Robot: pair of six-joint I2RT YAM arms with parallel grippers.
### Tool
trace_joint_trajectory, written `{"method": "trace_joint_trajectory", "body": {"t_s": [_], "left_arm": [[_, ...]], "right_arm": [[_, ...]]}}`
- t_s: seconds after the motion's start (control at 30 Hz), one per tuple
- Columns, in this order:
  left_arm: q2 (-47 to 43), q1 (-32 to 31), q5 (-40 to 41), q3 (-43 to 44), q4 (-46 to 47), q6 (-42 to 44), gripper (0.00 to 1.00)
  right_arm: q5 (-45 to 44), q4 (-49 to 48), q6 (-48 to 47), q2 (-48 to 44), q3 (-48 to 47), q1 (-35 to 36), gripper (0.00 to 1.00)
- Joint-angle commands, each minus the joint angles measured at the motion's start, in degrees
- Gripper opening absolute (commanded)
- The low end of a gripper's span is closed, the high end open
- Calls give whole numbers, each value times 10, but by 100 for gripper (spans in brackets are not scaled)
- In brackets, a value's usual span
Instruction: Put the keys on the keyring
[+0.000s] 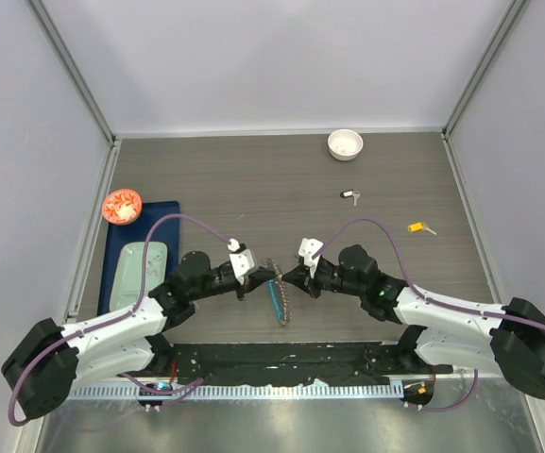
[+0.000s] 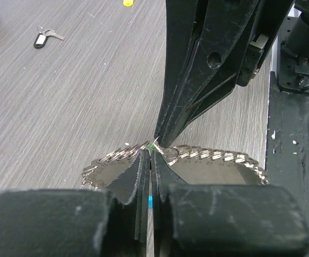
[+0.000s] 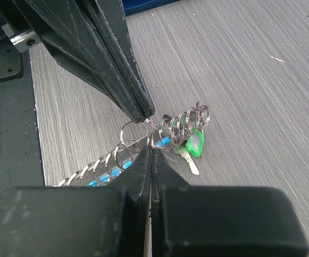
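Note:
The keyring point(image 1: 280, 302), a loop of silver rings with a blue plastic segment, hangs between my two grippers at the table's near middle. My left gripper point(image 1: 264, 277) is shut on one of its rings; in the left wrist view the gripper point(image 2: 151, 154) pinches the chain point(image 2: 218, 156). My right gripper point(image 1: 288, 276) is shut on the keyring point(image 3: 117, 157) from the other side, and its tips point(image 3: 152, 151) meet the left gripper's fingers point(image 3: 138, 107). A green-tagged key point(image 3: 195, 144) hangs on the ring. A black-tagged key point(image 1: 349, 195) and a yellow-tagged key point(image 1: 421, 227) lie loose farther back.
A small white bowl point(image 1: 345, 143) stands at the back. A blue tray point(image 1: 140, 253) with a red round object point(image 1: 121, 205) lies at the left. A black base plate point(image 1: 281, 359) runs along the near edge. Grey walls enclose the table.

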State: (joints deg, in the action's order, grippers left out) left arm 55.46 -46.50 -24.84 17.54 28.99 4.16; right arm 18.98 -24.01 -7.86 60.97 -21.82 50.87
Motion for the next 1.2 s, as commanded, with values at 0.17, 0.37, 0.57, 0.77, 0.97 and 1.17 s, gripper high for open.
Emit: {"method": "trace_joint_trajectory", "body": {"t_s": [0.17, 0.37, 0.57, 0.77, 0.97, 1.17], "left_arm": [[-17, -2, 6, -6, 34, 2, 0], [-33, -2, 53, -36, 84, -22, 0], [-47, -2, 100, -74, 112, -74, 0], [-31, -3, 158, -109, 213, -110, 0], [66, -3, 161, -77, 296, -109, 0], [230, -2, 161, -8, 392, -95, 0]], "right_arm": [[-4, -1, -10, -2, -24, -1, 1], [-34, -1, -1, -15, -18, -1, 1], [-43, 1, 6, -21, -14, -1, 1], [-54, -2, 12, -18, -11, -1, 1], [-111, 12, 17, -38, -7, -1, 1], [-225, 23, 36, -78, 10, -1, 1]]}}
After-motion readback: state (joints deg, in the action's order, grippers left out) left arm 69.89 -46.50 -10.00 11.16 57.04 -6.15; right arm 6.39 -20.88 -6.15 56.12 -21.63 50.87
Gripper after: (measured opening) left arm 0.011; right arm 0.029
